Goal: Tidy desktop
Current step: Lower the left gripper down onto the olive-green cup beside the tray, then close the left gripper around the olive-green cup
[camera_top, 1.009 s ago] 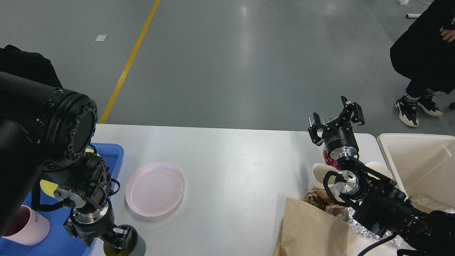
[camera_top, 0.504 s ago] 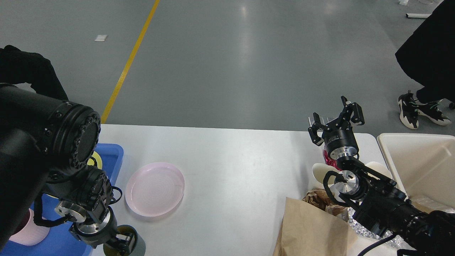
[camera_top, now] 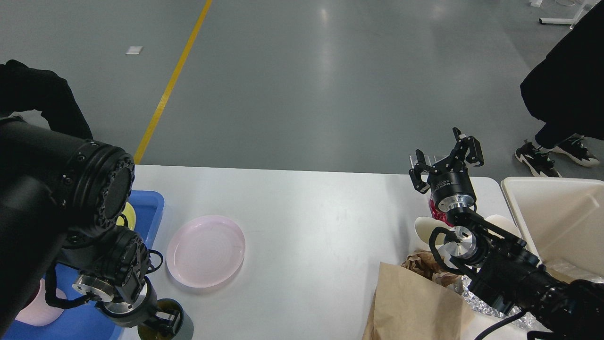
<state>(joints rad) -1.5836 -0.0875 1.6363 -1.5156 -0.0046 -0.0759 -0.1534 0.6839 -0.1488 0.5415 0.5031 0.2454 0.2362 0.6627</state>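
The white desktop (camera_top: 321, 222) holds a pink plate (camera_top: 205, 250) at the left. My left gripper (camera_top: 163, 325) is at the bottom left edge, its fingers at the rim of a dark grey cup (camera_top: 185, 327) that stands on the desktop beside the blue tray (camera_top: 150, 204); it looks shut on the rim, partly cut off by the frame. My right gripper (camera_top: 444, 158) is open and empty, raised above the desktop's far right part. Below it lie a red wrapper (camera_top: 435, 211), white paper cups (camera_top: 423, 228), crumpled brown paper (camera_top: 423, 262) and a brown paper bag (camera_top: 415, 307).
A pink mug (camera_top: 33, 309) and a yellow item (camera_top: 126, 215) are in the blue tray. A cream bin (camera_top: 557, 217) stands at the right edge. Silver foil (camera_top: 476, 295) lies under my right arm. A person in black (camera_top: 561, 89) stands at the far right.
My left arm has shifted slightly down and right, with the gripper still at the cup. The right arm has not moved. The person at the right has stepped about.
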